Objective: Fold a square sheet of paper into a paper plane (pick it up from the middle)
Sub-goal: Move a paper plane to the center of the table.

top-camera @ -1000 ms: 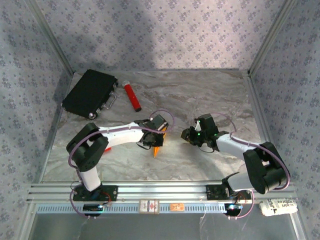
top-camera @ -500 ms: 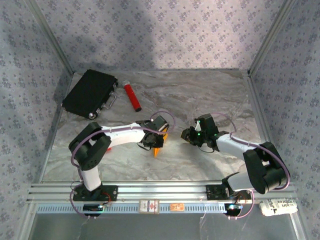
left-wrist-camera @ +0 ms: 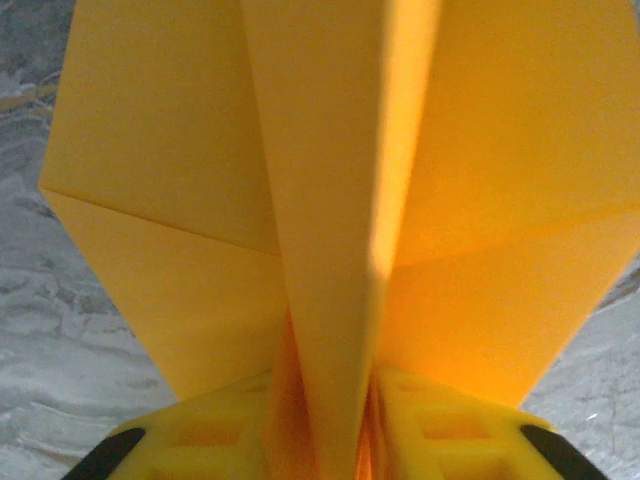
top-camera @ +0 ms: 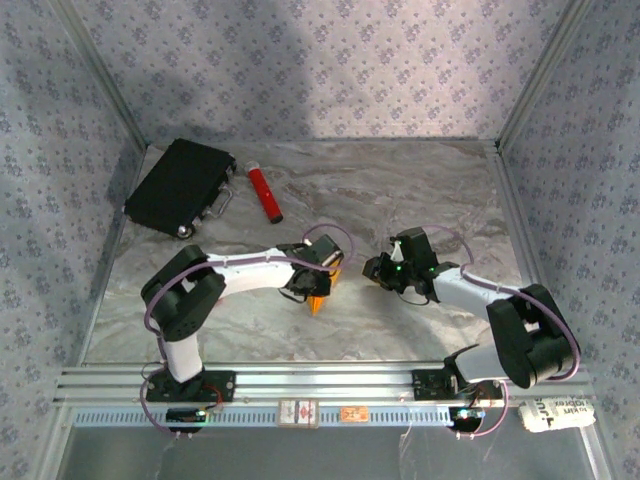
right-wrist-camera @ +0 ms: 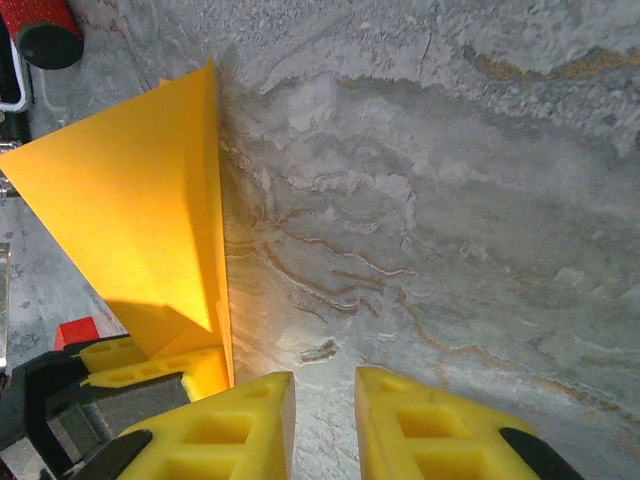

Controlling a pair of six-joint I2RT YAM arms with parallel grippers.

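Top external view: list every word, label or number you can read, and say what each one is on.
Nothing can be read clearly.
White packet at the bottom right: dark print, too blurred to read.
White label on the front rail: too small to read.
Orange label beside it: too small to read.
Black case, red cylinder, orange paper: no text visible.

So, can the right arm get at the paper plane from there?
Probably yes: bare marble lies between the right gripper and the paper plane, whose keel sits inside the left gripper.
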